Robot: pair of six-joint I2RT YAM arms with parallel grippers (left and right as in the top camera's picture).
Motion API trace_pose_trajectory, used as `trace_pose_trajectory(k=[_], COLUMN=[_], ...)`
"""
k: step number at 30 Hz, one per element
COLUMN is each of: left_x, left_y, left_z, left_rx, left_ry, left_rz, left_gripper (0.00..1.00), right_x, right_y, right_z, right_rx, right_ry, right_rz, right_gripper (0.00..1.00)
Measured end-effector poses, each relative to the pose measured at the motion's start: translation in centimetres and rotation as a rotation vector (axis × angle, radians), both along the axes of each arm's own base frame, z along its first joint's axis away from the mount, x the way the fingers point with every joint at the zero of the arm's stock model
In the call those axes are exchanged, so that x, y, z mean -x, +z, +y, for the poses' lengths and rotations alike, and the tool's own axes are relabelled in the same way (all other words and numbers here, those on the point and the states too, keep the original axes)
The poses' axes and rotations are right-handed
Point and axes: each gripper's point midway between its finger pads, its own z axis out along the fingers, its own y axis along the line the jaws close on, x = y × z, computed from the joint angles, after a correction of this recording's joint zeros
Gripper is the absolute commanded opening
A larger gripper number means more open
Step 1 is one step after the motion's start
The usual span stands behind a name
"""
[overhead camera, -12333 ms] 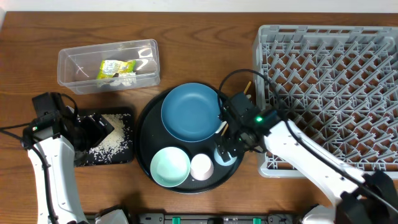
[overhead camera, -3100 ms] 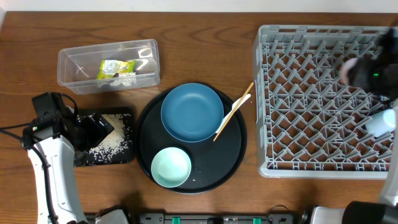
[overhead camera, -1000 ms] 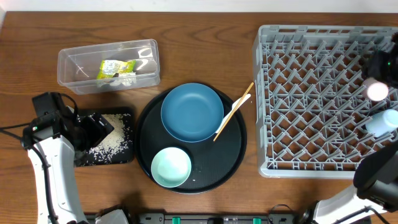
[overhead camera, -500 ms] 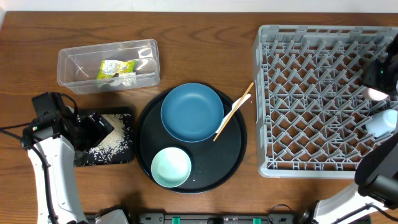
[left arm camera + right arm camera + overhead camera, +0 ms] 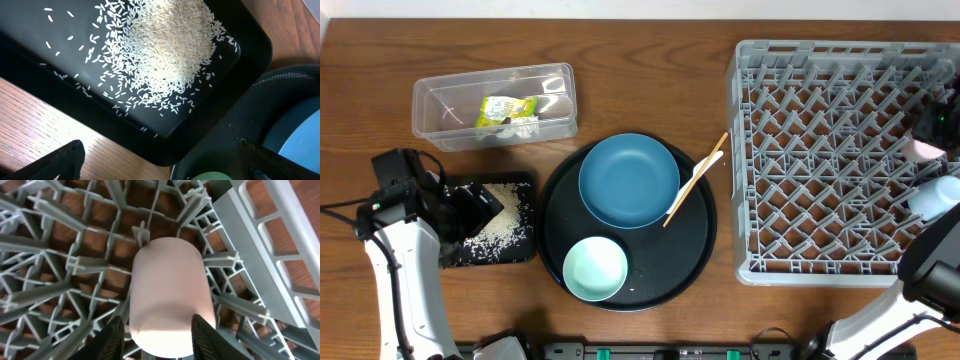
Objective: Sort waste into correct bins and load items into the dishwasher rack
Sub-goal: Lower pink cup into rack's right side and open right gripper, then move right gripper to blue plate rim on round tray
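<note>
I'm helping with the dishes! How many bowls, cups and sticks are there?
Bowls: 2, blue bowl, mint-green bowl
Cups: 2, pink cup, pale blue cup
Sticks: 2, wooden chopstick, white utensil
Total: 6

Left and middle of dishwasher rack (image 5: 820, 150) open above pegs; pink cup (image 5: 167, 295), pale blue cup (image 5: 932, 197) crowd right wall.

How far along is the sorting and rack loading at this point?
Done: the snack wrapper lies in the clear tub, the rice in the black tray, and the pale blue cup sits in the dishwasher rack. In hand: the right gripper holds the pink cup over the rack. Left: the blue bowl, mint-green bowl, chopstick and white utensil, all on the round black tray.
</note>
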Motion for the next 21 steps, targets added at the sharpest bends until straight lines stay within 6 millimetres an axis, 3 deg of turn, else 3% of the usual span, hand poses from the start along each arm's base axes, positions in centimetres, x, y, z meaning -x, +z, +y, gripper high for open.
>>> trace_pose_trajectory(k=[9,14,21], left_x=[0.3,0.3,0.3], left_y=[-0.1,-0.1,-0.1], left_z=[-0.1,-0.1,-0.2], left_rx=[0.005,0.005,0.006], left_ry=[0.0,0.0,0.0], left_rz=[0.011,0.011,0.014], left_gripper=[0.98,0.98,0.98], right_x=[-1.3,-1.5,-2.3], right_y=[0.3,0.2,3.0], right_z=[-1.5,-2.1,-1.3], right_rx=[0.05,0.055,0.015], right_ry=[-0.018,-0.027,0.004], right_rz=[-0.056,-0.055,-0.083], right_gripper=[0.56,0.56,0.62])
